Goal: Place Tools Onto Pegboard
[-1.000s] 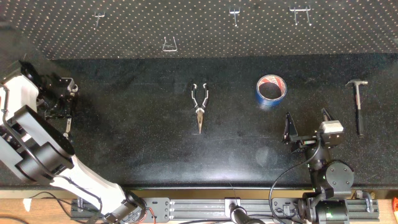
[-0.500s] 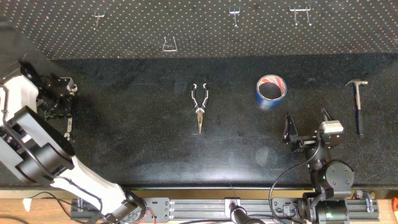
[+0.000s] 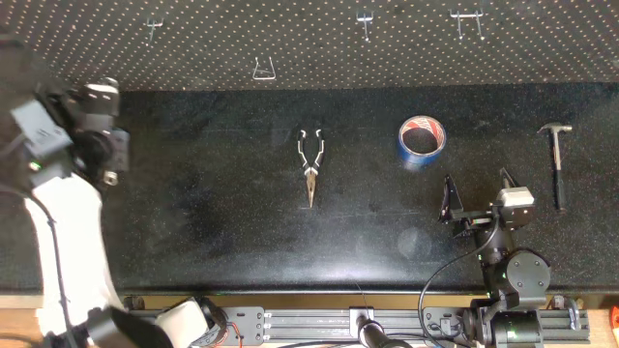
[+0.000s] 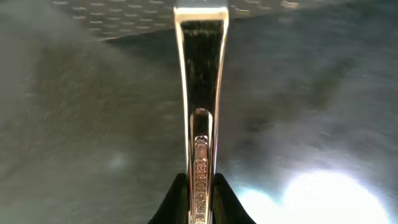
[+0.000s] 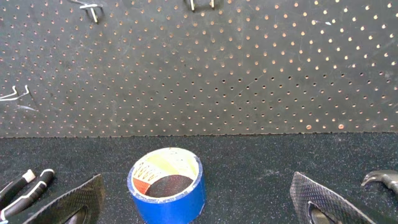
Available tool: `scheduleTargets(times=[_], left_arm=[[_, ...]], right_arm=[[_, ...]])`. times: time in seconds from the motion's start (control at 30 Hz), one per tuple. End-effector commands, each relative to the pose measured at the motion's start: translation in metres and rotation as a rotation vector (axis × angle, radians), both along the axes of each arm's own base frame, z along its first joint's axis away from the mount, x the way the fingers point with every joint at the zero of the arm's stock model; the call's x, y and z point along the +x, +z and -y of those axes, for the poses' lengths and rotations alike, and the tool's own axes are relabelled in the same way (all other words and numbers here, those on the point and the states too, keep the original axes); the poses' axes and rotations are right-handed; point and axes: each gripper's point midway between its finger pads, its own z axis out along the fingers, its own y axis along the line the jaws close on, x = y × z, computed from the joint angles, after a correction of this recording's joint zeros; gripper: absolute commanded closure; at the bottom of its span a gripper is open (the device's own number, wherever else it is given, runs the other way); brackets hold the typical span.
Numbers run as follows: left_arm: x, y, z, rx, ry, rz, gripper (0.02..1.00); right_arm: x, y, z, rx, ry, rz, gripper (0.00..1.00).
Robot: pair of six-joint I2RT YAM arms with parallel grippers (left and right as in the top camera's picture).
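My left gripper (image 3: 101,145) is raised at the table's far left, close to the pegboard (image 3: 319,43). In the left wrist view it (image 4: 200,202) is shut on a chrome wrench (image 4: 200,81), whose shaft points away toward the pegboard's lower edge. Needle-nose pliers (image 3: 309,159) lie at the table's middle, a blue tape roll (image 3: 422,140) stands to their right, and a hammer (image 3: 557,164) lies at the far right. My right gripper (image 3: 478,196) is open and low, just in front of the tape roll (image 5: 166,185), with nothing between its fingers.
The pegboard carries several metal hooks: a triangular one (image 3: 263,70), one at far left (image 3: 153,26), one in the middle (image 3: 365,19) and a double one (image 3: 467,19). The black mat (image 3: 213,213) lies bare between the arms except for the pliers and the tape roll.
The left arm has lifted and swung up toward the pegboard, taking the wrench off the mat. The right arm, pliers, tape and hammer have stayed put.
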Motion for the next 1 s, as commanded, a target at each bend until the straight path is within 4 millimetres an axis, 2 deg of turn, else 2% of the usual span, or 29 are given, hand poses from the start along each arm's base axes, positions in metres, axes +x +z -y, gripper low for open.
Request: scheduleTargets(times=[0.03, 0.13, 0.3, 0.5, 0.67, 1.0], left_arm=[[-0.014, 0.027, 0.037, -0.048, 0.081, 0.216, 0.989], [-0.01, 0.039, 0.052, -0.082, 0.061, 0.282, 0.989], [0.009, 0.055, 0.066, -0.085, -0.011, 0.364, 0.989], [0.025, 0.048, 0.09, -0.102, -0.084, 0.359, 0.989], [0.036, 0.04, 0.083, -0.118, -0.015, 0.361, 0.991], [0.051, 0.027, 0.079, -0.124, -0.01, 0.355, 0.989]], right_arm=[[0.0, -0.001, 0.0, 0.014, -0.004, -0.004, 0.025], [0.0, -0.001, 0.0, 0.014, -0.004, -0.004, 0.025], [0.0, -0.001, 0.0, 0.014, -0.004, -0.004, 0.025], [0.0, -0.001, 0.0, 0.014, -0.004, -0.004, 0.025], [0.0, -0.001, 0.0, 0.014, -0.004, -0.004, 0.025], [0.0, -0.001, 0.0, 0.014, -0.004, -0.004, 0.025]])
